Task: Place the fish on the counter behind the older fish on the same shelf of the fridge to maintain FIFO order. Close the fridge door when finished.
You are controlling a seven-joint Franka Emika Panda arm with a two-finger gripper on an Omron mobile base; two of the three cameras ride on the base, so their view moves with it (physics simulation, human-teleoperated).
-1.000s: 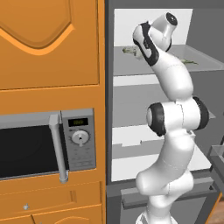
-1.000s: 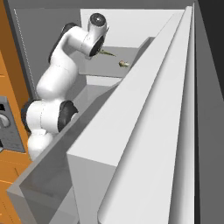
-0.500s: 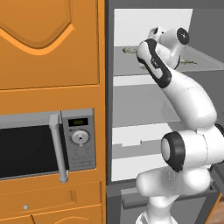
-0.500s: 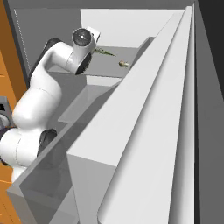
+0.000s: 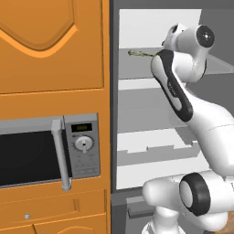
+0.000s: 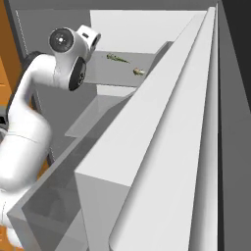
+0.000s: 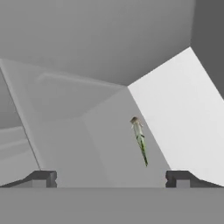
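Rendered home kitchen, orange cabinets (image 5: 50, 50), built-in microwave (image 5: 48, 153), open fridge (image 5: 151, 105) with shelves

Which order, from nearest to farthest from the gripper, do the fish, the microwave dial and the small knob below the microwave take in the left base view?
1. fish: on the shelf, just ahead of the gripper.
2. microwave dial: lower and to the left.
3. small knob: bottom left corner, clearly farthest.
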